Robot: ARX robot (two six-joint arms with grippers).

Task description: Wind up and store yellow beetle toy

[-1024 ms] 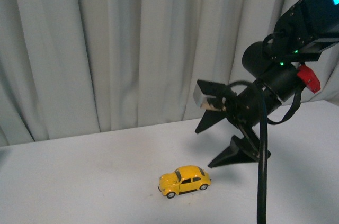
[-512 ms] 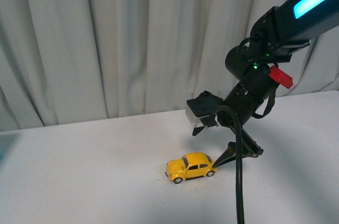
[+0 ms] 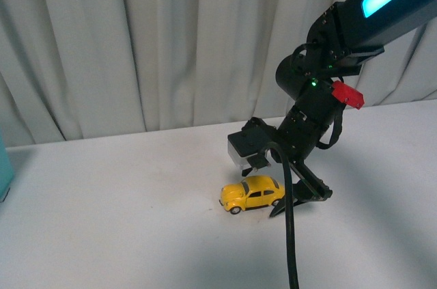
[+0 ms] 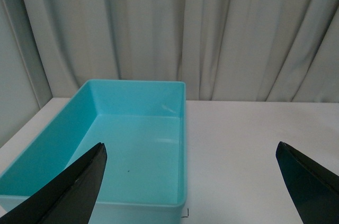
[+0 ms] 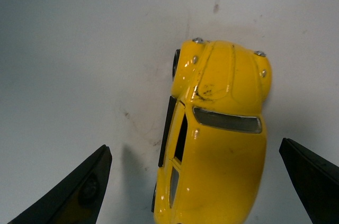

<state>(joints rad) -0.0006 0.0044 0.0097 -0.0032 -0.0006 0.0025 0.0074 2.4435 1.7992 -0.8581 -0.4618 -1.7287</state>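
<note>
Yellow beetle toy (image 3: 252,194) stands on its wheels on the white bench (image 3: 102,234), at about 5 o'clock from the middle of the front view, with its nose toward 9 o'clock. The right hand (image 3: 263,190) is low over it and released. Its dark fingers (image 5: 69,192) are spread to either flank, clear of the body. The left hand (image 4: 190,144) is likewise spread wide, facing a teal bin (image 4: 132,89) at the bench's 9 o'clock edge, before a pale curtain (image 3: 171,43).

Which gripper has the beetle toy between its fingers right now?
The right gripper: its open fingers straddle the yellow beetle toy; the left gripper faces only the teal bin.
</note>
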